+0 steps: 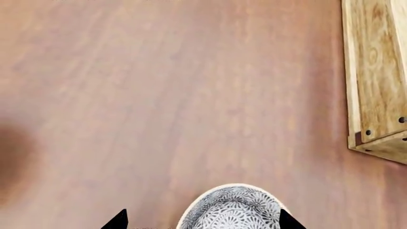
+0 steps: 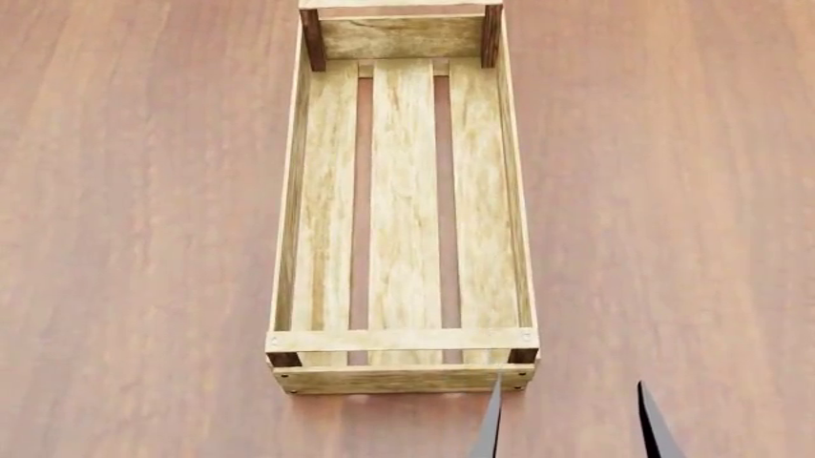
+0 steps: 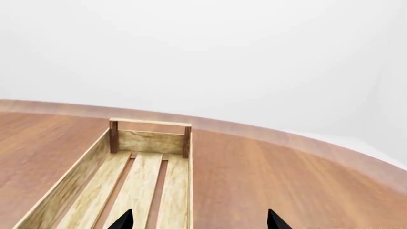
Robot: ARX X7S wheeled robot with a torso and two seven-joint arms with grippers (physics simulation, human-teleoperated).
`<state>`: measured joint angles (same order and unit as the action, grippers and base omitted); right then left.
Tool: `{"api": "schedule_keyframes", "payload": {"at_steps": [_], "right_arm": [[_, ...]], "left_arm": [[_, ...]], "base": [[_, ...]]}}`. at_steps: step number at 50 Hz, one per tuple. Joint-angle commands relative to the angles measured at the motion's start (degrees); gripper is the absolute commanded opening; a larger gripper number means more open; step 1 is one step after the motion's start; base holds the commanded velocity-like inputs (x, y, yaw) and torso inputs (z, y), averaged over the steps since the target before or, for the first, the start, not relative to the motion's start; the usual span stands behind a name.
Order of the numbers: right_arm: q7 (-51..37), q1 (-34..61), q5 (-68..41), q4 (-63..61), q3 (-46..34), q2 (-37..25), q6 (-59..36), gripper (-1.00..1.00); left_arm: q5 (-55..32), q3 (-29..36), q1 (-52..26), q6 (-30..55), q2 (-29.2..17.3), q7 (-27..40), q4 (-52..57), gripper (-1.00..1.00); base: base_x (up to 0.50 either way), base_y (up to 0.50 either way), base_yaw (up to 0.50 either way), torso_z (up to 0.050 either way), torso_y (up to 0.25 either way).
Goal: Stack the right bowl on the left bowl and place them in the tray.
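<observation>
Long light-wood slatted tray [image 2: 404, 339] sat empty, stacking apparently undone. Grey-patterned ceramic bowl [image 1: 233, 210] lay between left fingers [image 1: 203, 220], spread apart, unclamped. Right fingers [image 2: 571, 420] apart, holding nothing.

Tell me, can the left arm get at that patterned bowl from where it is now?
Probably yes. In the left wrist view the bowl sits between the left gripper's open fingertips, with only bare table around it and the tray off to one side.
</observation>
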<state>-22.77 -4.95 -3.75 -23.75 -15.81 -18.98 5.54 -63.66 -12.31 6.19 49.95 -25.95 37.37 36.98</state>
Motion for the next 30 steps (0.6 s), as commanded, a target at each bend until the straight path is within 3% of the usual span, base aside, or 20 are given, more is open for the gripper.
{"api": "schedule_keyframes", "payload": {"at_steps": [1, 12, 30], "right_arm": [[-0.2, -0.1, 0.1, 0.4, -0.4, -0.1, 0.2, 1.0], [-0.5, -0.1, 0.2, 0.7, -0.6, -0.1, 0.1, 1.0], [-0.6, 0.4, 0.2, 2.3, -1.2, -0.1, 0.8, 1.0]], "left_arm": [[-2.0, -1.8, 1.4, -0.2, -0.2, 1.1, 1.1, 1.0], [-8.8, -4.4, -0.8, 0.8, -0.4, 3.4, -1.8, 1.0], [-12.5, -5.2, -0.5, 0.4, 0.8, 3.2, -5.2, 1.0]], "base": [[0.0, 0.0, 0.0, 0.0, 0.0], [0.0, 0.0, 0.0, 0.0, 0.0], [0.0, 0.0, 0.0, 0.0, 0.0]]}}
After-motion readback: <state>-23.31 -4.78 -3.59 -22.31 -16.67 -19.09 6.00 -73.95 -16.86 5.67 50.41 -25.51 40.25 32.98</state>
